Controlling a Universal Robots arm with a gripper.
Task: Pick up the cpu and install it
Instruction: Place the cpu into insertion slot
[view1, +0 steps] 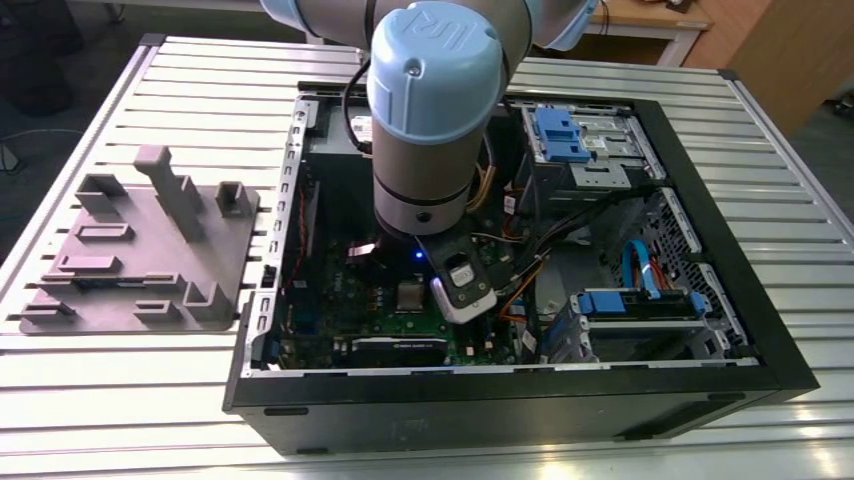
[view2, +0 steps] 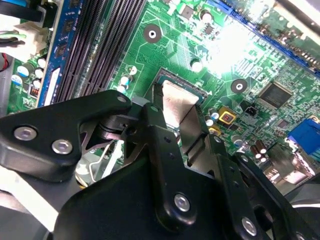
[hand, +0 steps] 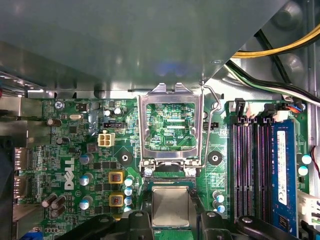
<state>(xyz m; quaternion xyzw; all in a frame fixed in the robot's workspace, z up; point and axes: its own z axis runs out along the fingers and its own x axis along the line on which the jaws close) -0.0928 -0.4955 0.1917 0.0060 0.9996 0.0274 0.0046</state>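
Gripping the cpu (hand: 170, 206) by two opposite edges, the tool (view2: 177, 102) is closed on it at the socket of the green motherboard (hand: 75, 145), just beside the raised silver socket frame (hand: 170, 91).

White logo (hand: 69, 173) on motherboard (hand: 60, 145)

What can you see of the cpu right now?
The cpu is a small flat square chip with a plain, dull silver-grey metal top. It appears to lie level in the dark-rimmed socket on the green motherboard, just beside the hinge of the silver frame, which stands open and off it. The gripper straddles it on two opposite sides; whether it presses on the chip I cannot tell. In the second wrist view, part of the chip is hidden behind the gripper.
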